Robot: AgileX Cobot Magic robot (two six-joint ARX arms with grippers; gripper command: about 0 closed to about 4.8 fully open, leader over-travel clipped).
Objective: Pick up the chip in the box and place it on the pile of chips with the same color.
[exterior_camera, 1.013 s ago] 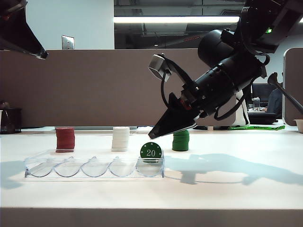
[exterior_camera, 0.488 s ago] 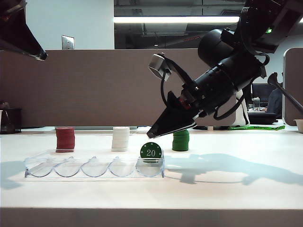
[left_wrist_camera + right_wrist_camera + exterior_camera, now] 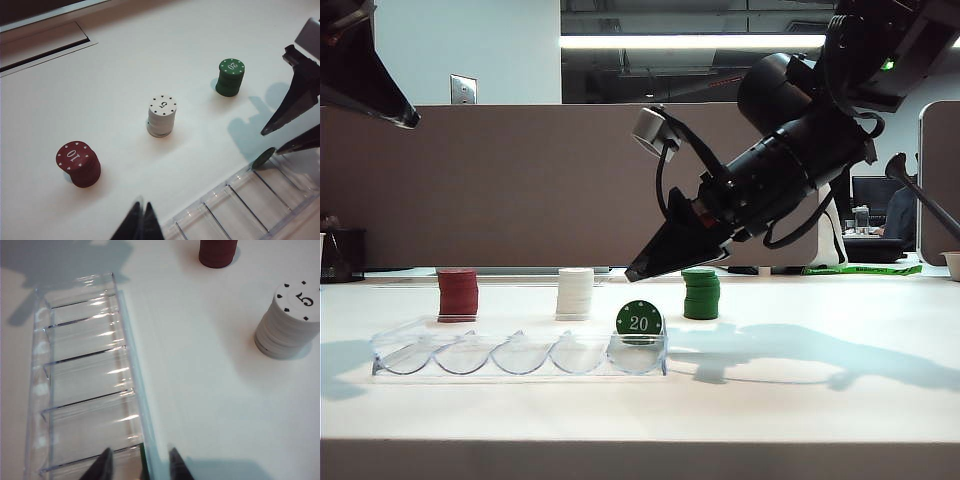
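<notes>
While the green chip point(image 3: 639, 320) stands on edge in the end slot of the clear tray point(image 3: 470, 352), your right claw point(image 3: 138, 463) hangs just above it, fingers spread and empty, straddling the slot: lined up for a pinch across the chip's faces. Left claw point(image 3: 140, 222) sits high over the tray's far end, tips together, holding nothing. Tray wall is tight beside the chip, so drop straight down. Green stack point(image 3: 701, 294) lies just behind with bare table around it; white stack point(image 3: 575, 293) and red stack point(image 3: 458, 294) stand well apart.
</notes>
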